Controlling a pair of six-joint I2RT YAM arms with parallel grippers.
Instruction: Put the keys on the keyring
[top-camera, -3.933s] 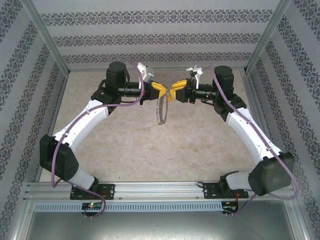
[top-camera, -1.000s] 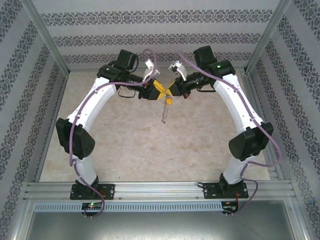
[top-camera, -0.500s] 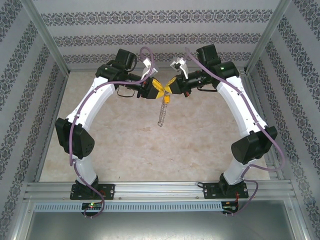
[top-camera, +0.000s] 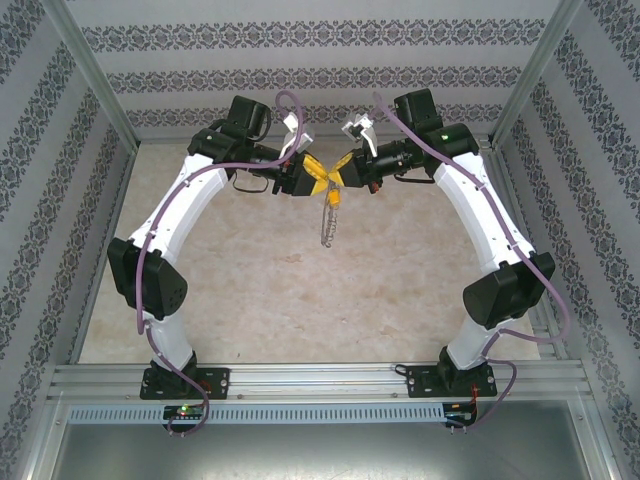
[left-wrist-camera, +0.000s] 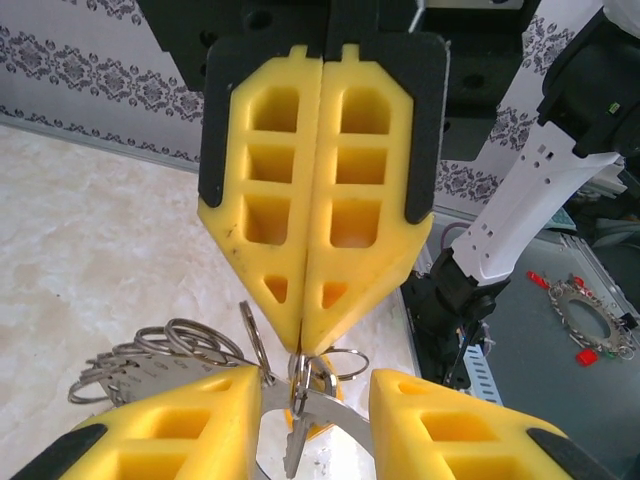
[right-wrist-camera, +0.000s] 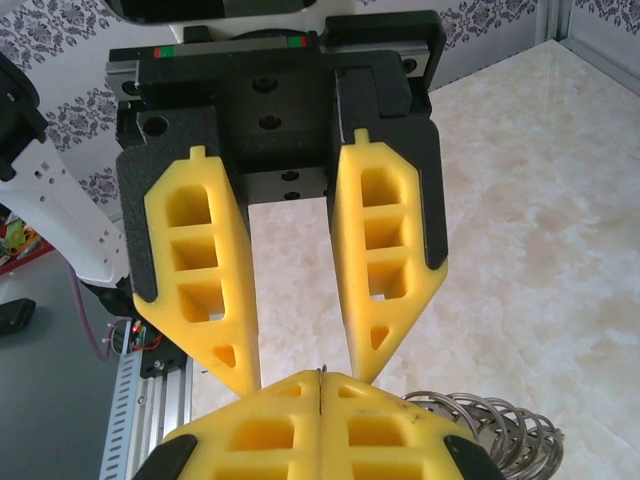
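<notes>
The left arm (top-camera: 185, 205) and right arm (top-camera: 475, 205) arch high, tips meeting above the marbled tabletop (top-camera: 250, 290). The left gripper (top-camera: 318, 182) has its latticed yellow fingers (left-wrist-camera: 170, 430) apart, not gripping the thin steel keyring (top-camera: 326, 228), which hangs below it. The right gripper (top-camera: 343, 177) is pressed together, pinching the keyring. The left wrist view adds looped split rings (left-wrist-camera: 160, 350).

Keyring (left-wrist-camera: 340, 422) mostly hidden behind left gripper (left-wrist-camera: 318, 385) fingers; key (top-camera: 335, 198) tiny from above, attachment unclear.
</notes>
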